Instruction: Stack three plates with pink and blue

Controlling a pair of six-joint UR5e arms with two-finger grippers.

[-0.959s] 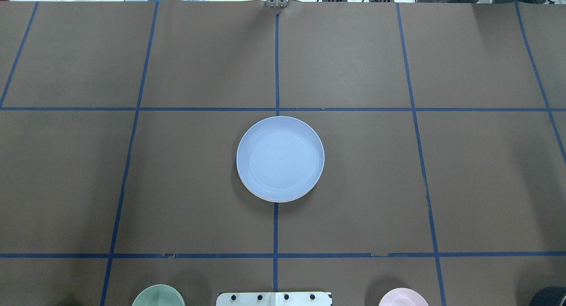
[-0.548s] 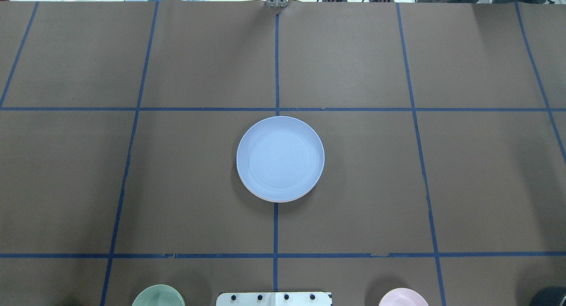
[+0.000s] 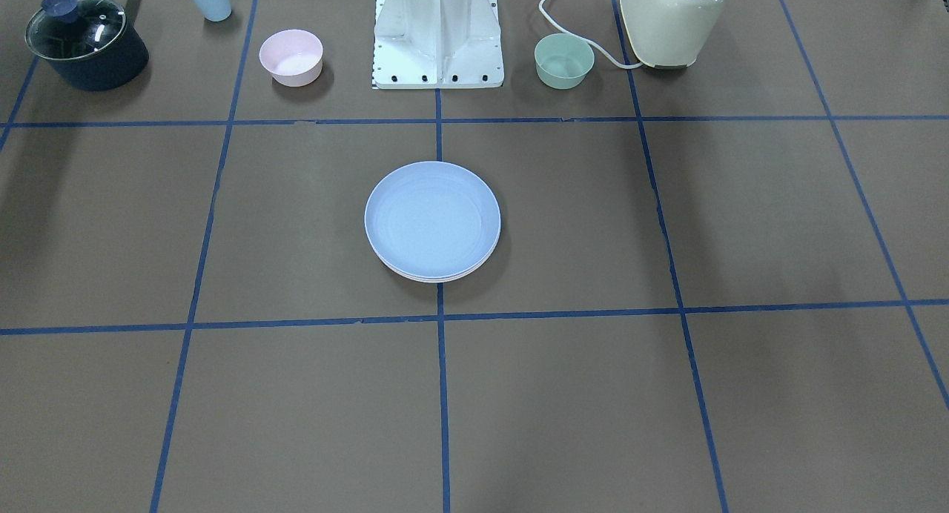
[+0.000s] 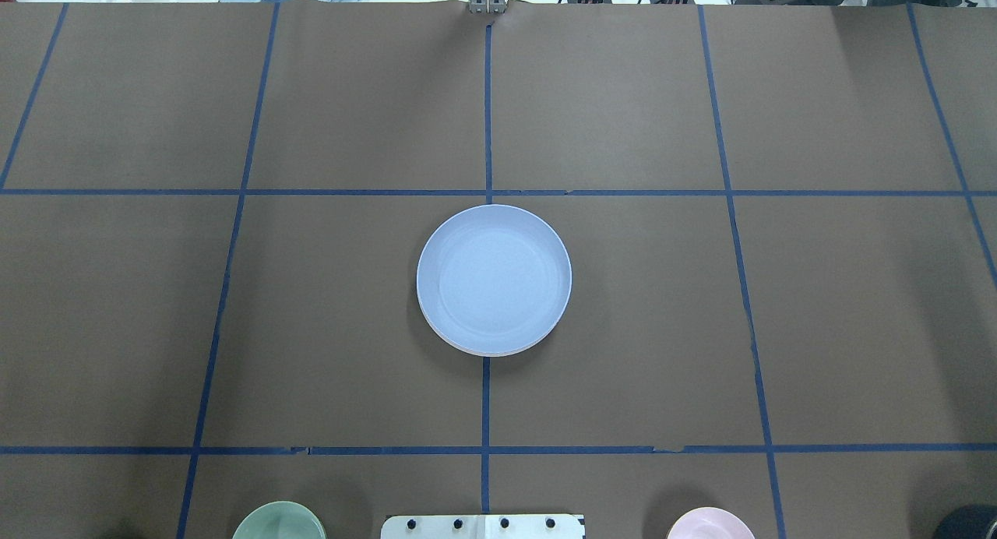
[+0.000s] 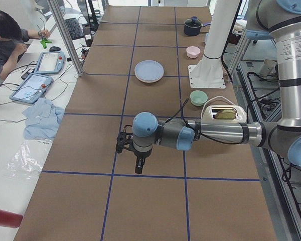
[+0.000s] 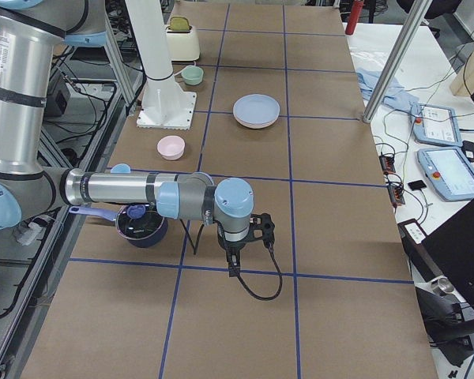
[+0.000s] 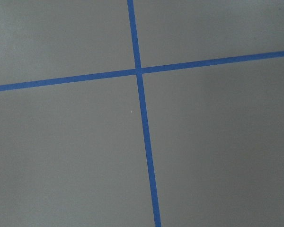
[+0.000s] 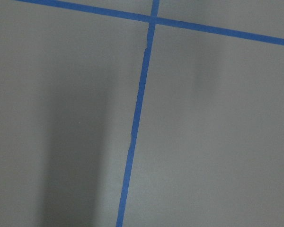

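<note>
The blue plate lies topmost, a pale rim showing beneath it. My right gripper hangs fingers down, well apart from that plate on the camera's side; jaws wide open. The pink bowl sits near the plate, toward my base.

Brown paper-covered table, blue tape grid, white side bench, aluminium post, bright even light

Btm plates mostly hidden under blue plate — rims only.
</note>
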